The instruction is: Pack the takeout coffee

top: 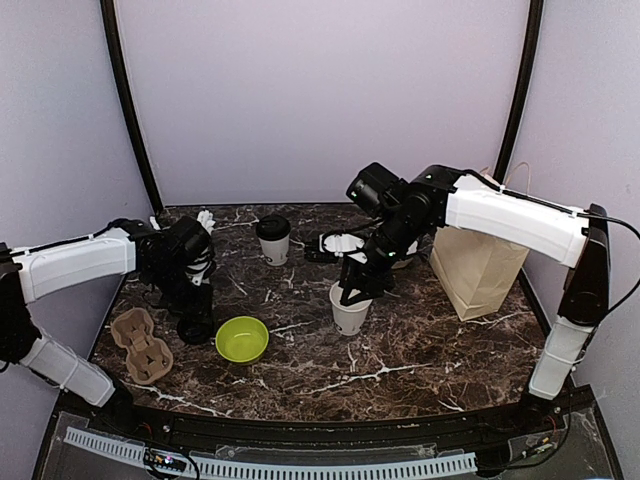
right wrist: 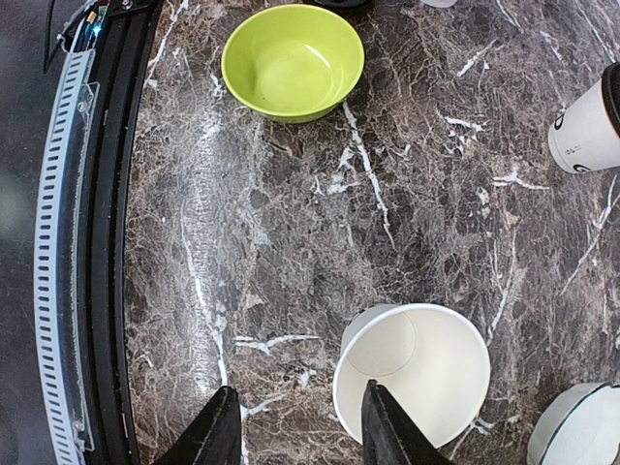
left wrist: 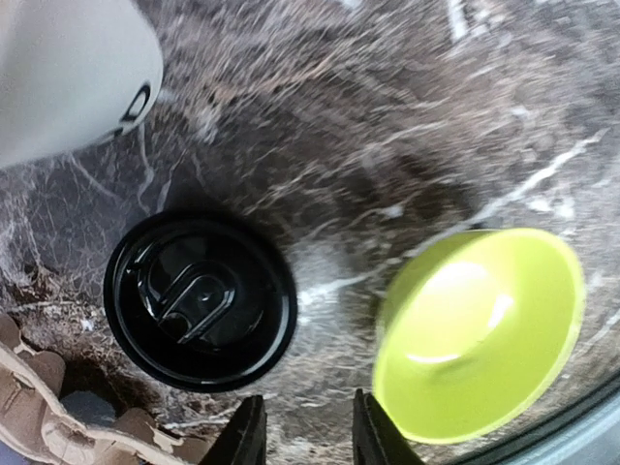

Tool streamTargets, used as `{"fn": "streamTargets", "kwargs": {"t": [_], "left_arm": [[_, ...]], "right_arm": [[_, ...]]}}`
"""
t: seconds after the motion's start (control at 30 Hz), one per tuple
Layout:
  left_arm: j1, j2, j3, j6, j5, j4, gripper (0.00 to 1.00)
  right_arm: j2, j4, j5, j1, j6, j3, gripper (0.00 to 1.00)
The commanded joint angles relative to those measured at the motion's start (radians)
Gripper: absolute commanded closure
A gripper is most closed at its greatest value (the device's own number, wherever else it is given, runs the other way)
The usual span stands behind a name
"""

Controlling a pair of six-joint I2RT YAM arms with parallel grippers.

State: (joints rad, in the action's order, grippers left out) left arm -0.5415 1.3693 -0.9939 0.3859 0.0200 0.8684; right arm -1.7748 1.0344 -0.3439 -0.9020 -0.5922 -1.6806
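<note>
Left gripper [left wrist: 305, 415] narrow, empty, poised near black lid [left wrist: 201, 298]; right gripper [right wrist: 300, 397] half-open above unlidded cup [right wrist: 417, 383].

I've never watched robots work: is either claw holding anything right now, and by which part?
Nothing is held. The left gripper hangs open near the black lid; the right gripper hangs open above the lidless white cup.

white open cup [top: 350, 312], black lid [left wrist: 199, 298], lime-green bowl [top: 242, 340]; dark white-veined marble table [top: 420, 350], tan paper bag [top: 478, 270]
</note>
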Motion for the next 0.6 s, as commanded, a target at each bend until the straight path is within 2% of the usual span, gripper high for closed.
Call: {"fn": "streamTargets", "kwargs": {"t": [0.0,0.3,0.57], "left_arm": [[-0.003,0.051,0.037,0.023,-0.067,-0.026,0.66],[-0.002,0.147,0.082,0.016,-0.071,-0.113,0.57],[-0.003,0.199,0.104,0.014,-0.073,-0.142,0.65]], "right_arm": [[0.024,-0.001,-0.012,0.005,0.011,-0.006,0.57],[0.016,-0.002,-0.012,0.006,0.009,-0.005,0.57],[0.014,0.003,0.0,0.006,0.001,-0.004,0.57]]}}
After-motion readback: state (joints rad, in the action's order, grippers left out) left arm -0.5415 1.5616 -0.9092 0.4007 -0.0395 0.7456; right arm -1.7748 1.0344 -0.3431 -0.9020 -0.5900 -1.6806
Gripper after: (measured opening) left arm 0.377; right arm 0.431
